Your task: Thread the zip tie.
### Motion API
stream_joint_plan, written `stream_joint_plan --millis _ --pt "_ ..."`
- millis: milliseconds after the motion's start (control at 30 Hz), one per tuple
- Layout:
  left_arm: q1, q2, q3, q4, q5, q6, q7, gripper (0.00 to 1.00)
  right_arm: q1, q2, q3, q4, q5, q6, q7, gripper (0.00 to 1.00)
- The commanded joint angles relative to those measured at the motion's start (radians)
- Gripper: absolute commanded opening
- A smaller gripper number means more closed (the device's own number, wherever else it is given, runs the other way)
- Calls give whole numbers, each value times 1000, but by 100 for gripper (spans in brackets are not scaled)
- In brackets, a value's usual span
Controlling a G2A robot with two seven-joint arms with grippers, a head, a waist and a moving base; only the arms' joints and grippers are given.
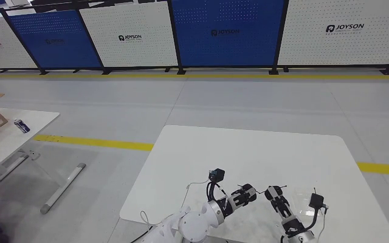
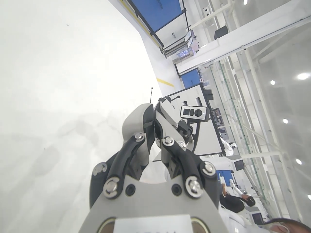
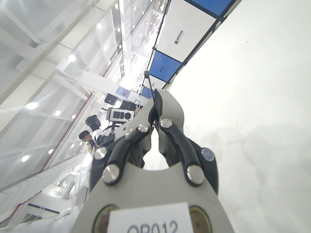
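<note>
Low in the top view, right of centre, the two arms meet tip to tip over the near edge of the table (image 1: 243, 152). The left gripper (image 2: 153, 109) has its jaws pressed together on the black zip tie (image 2: 151, 95), and a thin length stands out past the tips at mid-frame. Just to its right, the right gripper (image 3: 155, 98) is likewise clamped on the strap, with the square head (image 3: 147, 73) sticking out a short way above centre. I can't tell whether these are two ends of one loop. To my eye the step in hand is lining the thin end up with the slot. That would go best with the head held quite steady, its opening turned toward the other tip. The thin end should come in straight and slowly, since so much free strap will likely bend if pushed askew. The left wrist view shows both sets of jaws and the gap between the two ends. The right wrist view gives the head's shape plainly. From above the strap shows as a thin dark line.
</note>
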State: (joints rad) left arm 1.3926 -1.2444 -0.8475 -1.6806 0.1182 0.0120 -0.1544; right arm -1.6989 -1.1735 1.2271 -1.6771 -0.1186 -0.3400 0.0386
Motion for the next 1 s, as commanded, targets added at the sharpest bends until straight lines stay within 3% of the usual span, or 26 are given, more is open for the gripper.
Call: stream_joint_plan --millis 0,567,733,800,967 --pt "-1 0 4 -3 22 10 2 0 -2 0 -1 -1 -8 0 -10 0" --pt "10 1 3 -28 43 9 2 0 3 6 -19 0 -36 0 -21 0" --pt "9 0 8 -35 84 43 24 0 -1 7 -15 -1 -30 0 -39 0" --pt "10 -1 11 -38 87 49 26 12 -3 8 -14 -3 -32 0 -42 0" --pt "9 -3 17 -38 115 69 44 20 -7 10 -13 -8 -39 0 -49 0"
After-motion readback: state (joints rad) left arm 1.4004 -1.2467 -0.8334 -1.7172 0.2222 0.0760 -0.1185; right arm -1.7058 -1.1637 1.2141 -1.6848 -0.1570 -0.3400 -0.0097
